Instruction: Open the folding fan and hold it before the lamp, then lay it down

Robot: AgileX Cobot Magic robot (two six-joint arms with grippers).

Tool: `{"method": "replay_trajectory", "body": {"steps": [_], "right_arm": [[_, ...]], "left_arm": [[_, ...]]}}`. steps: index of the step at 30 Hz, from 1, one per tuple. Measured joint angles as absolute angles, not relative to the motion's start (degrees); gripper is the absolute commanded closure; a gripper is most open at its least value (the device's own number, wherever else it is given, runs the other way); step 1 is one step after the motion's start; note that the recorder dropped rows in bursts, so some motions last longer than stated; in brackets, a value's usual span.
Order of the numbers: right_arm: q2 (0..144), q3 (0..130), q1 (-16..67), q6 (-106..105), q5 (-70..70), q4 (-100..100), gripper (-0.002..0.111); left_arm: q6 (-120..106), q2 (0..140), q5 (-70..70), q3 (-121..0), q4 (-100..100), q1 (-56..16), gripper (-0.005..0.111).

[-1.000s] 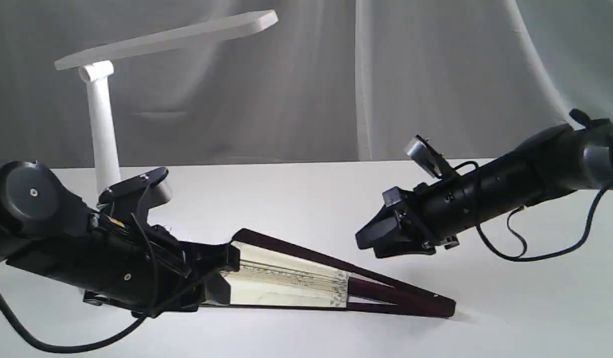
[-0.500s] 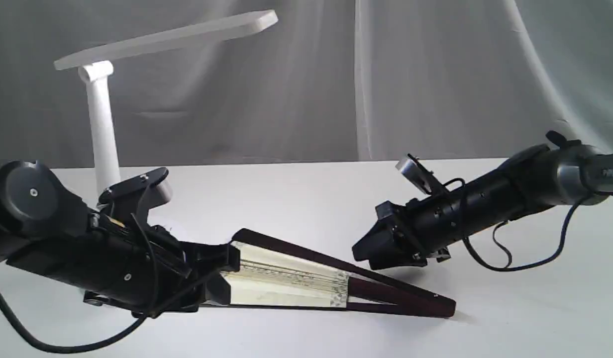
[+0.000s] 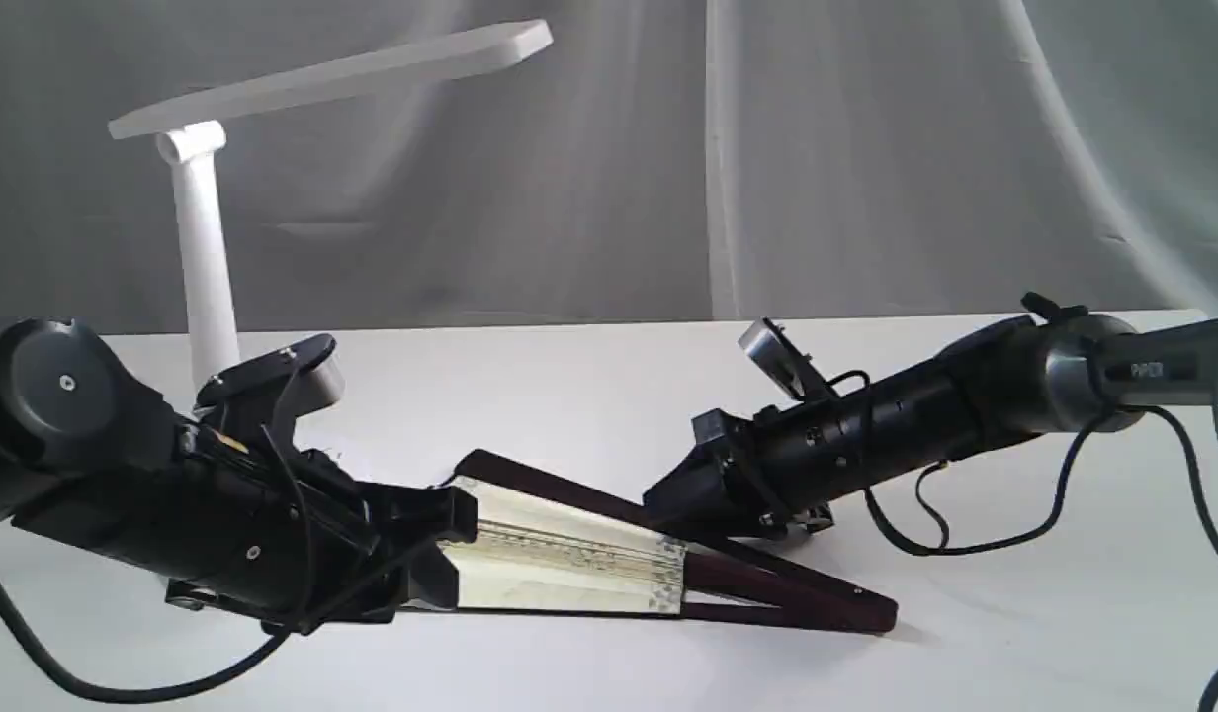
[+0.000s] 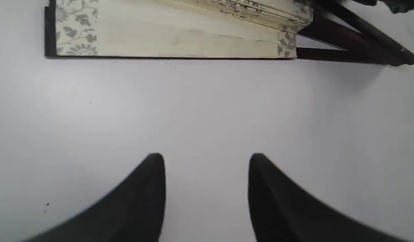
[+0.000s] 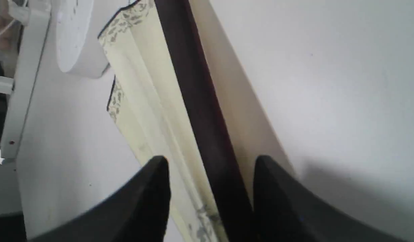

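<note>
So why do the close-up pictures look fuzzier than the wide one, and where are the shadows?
Exterior view: soft, even light, only a faint shadow under the folding fan. Left wrist view: the left gripper looks blurred, likely from sitting near the lens; the fan is crisper. Right wrist view: soft all over, with a grey shadow on the table beside the right gripper.

The left arm (image 3: 125, 475) lies low along the table's left edge. The left gripper (image 4: 207, 158) points toward the middle, jaws spread. The right arm (image 3: 925, 415) slopes down from the right edge. The right gripper (image 5: 210, 161) is low near the table's middle, jaws apart.
</note>
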State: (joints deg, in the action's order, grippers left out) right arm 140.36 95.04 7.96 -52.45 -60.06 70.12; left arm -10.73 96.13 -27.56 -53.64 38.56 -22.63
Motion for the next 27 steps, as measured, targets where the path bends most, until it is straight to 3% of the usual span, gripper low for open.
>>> {"method": "replay_trajectory", "body": {"steps": [8, 16, 27], "right_arm": [[140.45, 95.13, 7.95, -52.45, -60.17, 71.26, 0.078], [140.49, 95.26, 7.95, -52.59, -60.4, 69.21, 0.107], [140.49, 95.39, 7.54, -52.6, -62.15, 69.99, 0.108]], "left_arm": [[-10.73, 96.13, -27.56, -53.64, 38.56, -22.63, 0.065], [-10.73, 96.13, -27.56, -53.64, 38.56, -22.63, 0.065], [-12.88, 96.13, -27.95, -53.64, 38.56, -22.63, 0.067]]}}
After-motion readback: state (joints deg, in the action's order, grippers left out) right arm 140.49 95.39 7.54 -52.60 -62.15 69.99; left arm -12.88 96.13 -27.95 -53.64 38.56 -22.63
